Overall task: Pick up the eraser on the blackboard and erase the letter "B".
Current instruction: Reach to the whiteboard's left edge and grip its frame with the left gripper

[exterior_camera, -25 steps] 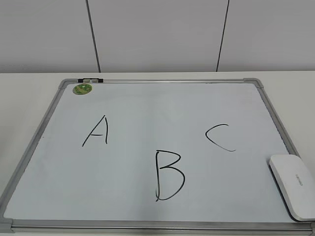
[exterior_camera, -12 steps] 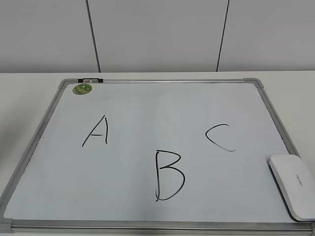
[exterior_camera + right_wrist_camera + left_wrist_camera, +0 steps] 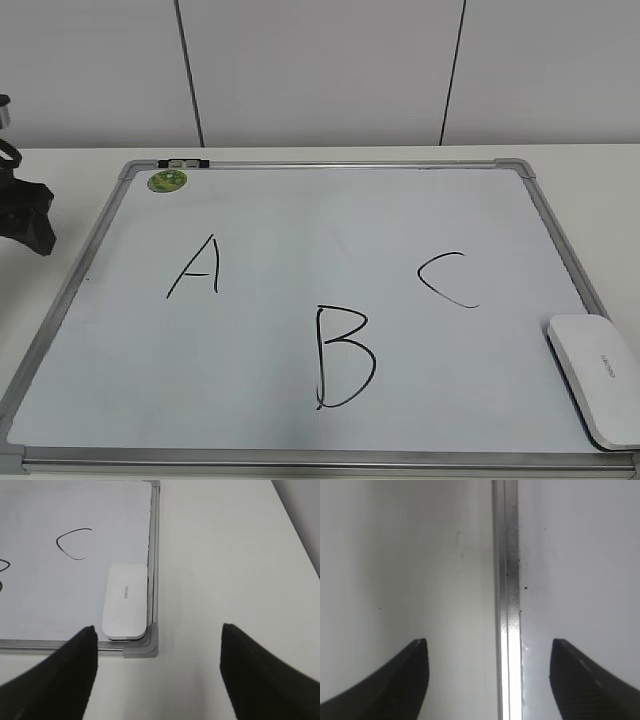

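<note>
- blackboard [image 3: 300, 210] lies flat on a white table [image 3: 60, 160], silver frame, grey corner caps, white writing surface
- eraser [image 3: 595, 378] sits on the board at its near right corner in the exterior view, lying along the right frame edge, white top up with tiny grey lettering
- right wrist view: eraser [image 3: 125, 601] is in the board's bottom right corner, its long side against or just beside the frame rail, dark underside showing as a thin line at its near end
- letter "b" [image 3: 342, 357] is drawn in black near the bottom middle of the board, stem and two loops intact, well apart from the eraser
- black "a" [image 3: 196, 267] on the left half, black "c" [image 3: 447, 279] on the right half, between the b and the eraser's side; "c" also shows in the right wrist view [image 3: 73, 543]
- green round sticker [image 3: 167, 181] at the far left corner, small dark clip [image 3: 183, 162] on the top frame just beside it
- left gripper [image 3: 489, 677]: jaws spread wide, nothing between them, hovering over the board's left frame rail [image 3: 507, 595]; in the exterior view only a dark part of the left arm [image 3: 24, 215] shows at the left edge, beside the board
- right gripper [image 3: 159, 667]: jaws spread wide, holding nothing, above the table and the board's near right corner, eraser just beyond and left of the gap, not touched
- right gripper does not show in the exterior view
</note>
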{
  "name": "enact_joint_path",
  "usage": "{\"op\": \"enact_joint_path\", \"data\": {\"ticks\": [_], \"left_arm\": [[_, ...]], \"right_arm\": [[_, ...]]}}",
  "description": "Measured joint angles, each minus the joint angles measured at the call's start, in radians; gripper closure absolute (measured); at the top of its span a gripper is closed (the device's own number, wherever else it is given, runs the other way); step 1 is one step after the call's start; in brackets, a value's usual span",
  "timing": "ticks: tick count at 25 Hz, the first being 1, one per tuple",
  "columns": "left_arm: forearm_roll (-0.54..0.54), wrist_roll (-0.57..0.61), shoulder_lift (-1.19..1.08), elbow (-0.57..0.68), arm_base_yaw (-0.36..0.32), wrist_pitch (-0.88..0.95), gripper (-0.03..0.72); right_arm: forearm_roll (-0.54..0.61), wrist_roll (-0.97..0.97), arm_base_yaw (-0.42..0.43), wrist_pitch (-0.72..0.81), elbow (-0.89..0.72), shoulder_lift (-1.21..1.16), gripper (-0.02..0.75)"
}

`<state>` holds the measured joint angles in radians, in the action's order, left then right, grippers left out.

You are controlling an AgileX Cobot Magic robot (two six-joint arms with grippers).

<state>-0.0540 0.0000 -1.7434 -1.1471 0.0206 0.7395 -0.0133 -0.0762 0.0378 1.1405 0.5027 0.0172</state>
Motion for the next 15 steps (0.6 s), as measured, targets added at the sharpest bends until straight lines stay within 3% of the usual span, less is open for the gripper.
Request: {"op": "enact_joint_path", "data": {"ticks": [7, 15], "left_arm": [[-0.022, 0.063, -0.179, -0.176, 0.0, 0.131, 0.148], [-0.018, 0.104, -0.258, -0.29, 0.0, 0.184, 0.256]], "right_arm": [[0.0, 0.0, 0.0, 0.0, 0.0, 0.0, 0.152], [0.0, 0.0, 0.0, 0.0, 0.0, 0.0, 0.152]]}}
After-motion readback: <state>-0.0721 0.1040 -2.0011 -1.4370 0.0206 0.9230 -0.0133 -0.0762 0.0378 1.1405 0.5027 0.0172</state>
